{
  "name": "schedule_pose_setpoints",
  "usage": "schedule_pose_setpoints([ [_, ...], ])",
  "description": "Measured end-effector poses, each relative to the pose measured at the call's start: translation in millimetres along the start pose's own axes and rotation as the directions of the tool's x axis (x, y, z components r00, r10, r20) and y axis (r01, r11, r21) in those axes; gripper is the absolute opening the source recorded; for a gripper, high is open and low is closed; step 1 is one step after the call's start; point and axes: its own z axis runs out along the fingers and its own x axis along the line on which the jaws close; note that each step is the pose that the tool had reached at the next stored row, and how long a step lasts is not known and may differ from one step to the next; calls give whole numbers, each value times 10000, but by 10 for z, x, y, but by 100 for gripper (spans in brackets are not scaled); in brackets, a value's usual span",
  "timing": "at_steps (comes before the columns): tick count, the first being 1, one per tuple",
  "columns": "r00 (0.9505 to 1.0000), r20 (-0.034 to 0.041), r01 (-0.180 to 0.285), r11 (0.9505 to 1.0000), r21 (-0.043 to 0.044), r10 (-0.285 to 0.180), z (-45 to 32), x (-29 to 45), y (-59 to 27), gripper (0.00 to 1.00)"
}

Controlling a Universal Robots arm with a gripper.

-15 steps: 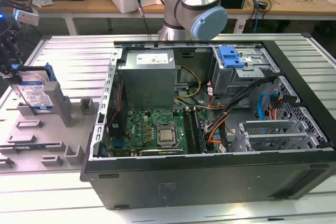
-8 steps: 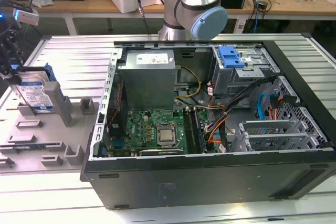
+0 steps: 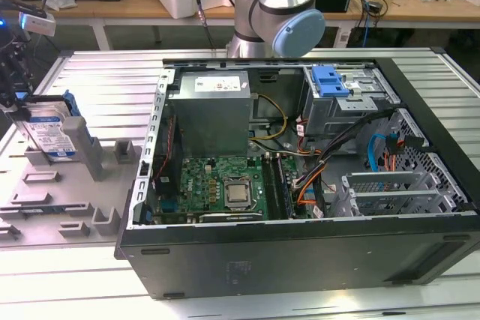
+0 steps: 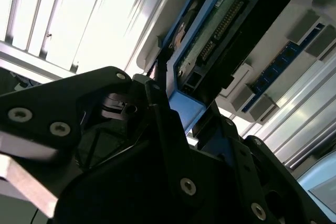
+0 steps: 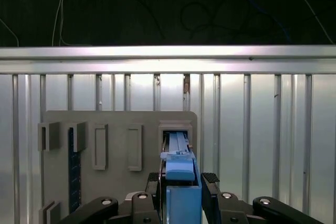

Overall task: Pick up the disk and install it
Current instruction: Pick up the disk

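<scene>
A flat silver-metal disk [image 3: 51, 134] with a blue plastic edge frame and a white-and-blue label, its print unreadable, stands on edge at the exterior view's left, at a grey plastic fixture plate [image 3: 75, 204] of raised slots. A black metal gripper [image 5: 182, 178] is part open around the disk's blue frame, with fingers [image 5: 156, 178] on both sides in the first wrist view. A grey upright post [image 3: 91, 151] stands just beside the disk. An open black computer case [image 3: 300, 260] lies apart, towards the exterior view's right, on the ribbed aluminium table [image 3: 97, 65].
</scene>
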Motion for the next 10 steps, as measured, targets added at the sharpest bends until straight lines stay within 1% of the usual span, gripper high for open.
schedule_pose_setpoints([
  [7, 10000, 19, 0, 10000, 0, 0, 0, 0, 0, 45],
  [8, 10000, 19, 0, 10000, 0, 0, 0, 0, 0, 46],
  [10, 10000, 19, 0, 10000, -1, 0, 0, 0, 0, 58],
])
